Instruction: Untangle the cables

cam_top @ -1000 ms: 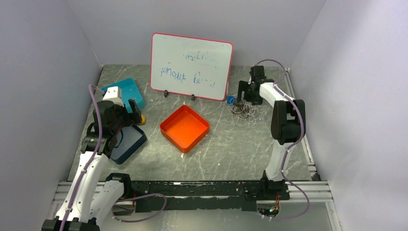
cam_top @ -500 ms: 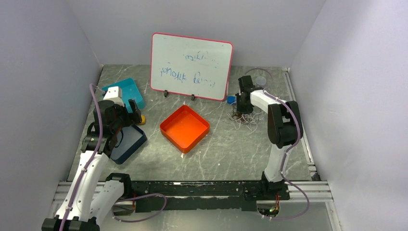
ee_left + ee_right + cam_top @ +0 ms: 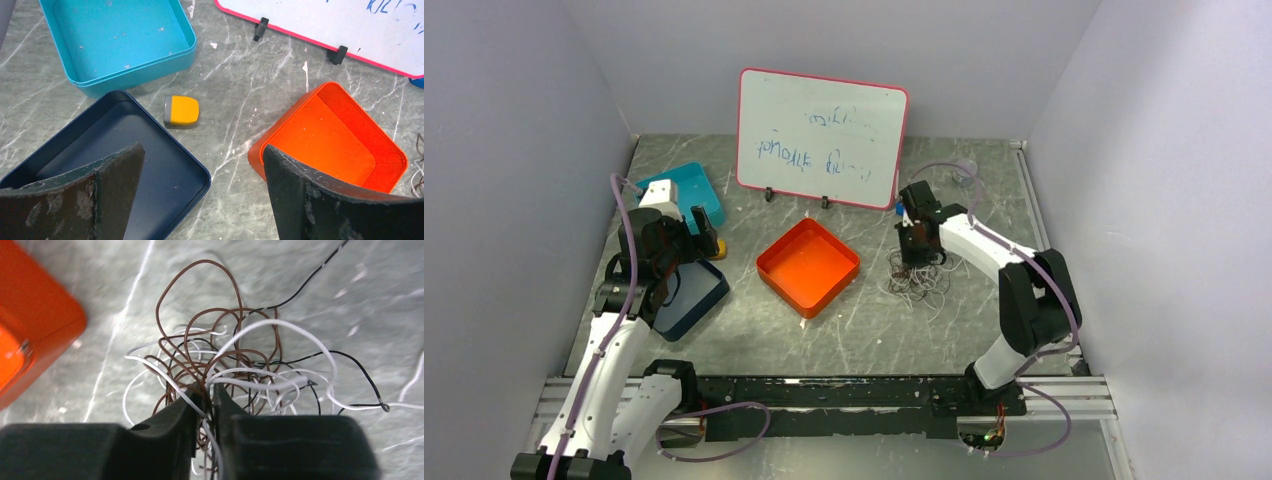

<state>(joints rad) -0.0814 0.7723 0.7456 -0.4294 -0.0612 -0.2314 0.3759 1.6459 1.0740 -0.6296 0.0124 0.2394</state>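
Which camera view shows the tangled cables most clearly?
The right wrist view: the cables fill it, white, brown and black loops distinct. The top external view shows only a small tangle; the left wrist view catches a few strands at its right edge.

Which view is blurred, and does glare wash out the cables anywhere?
Right wrist: the table and orange tray are smeared, likely motion blur; the cables are fairly sharp, no glare on them. Left wrist: crisp, even light, yellow block clear. Top external: soft even light, no hard shadows, but the cables are too small to separate strands.
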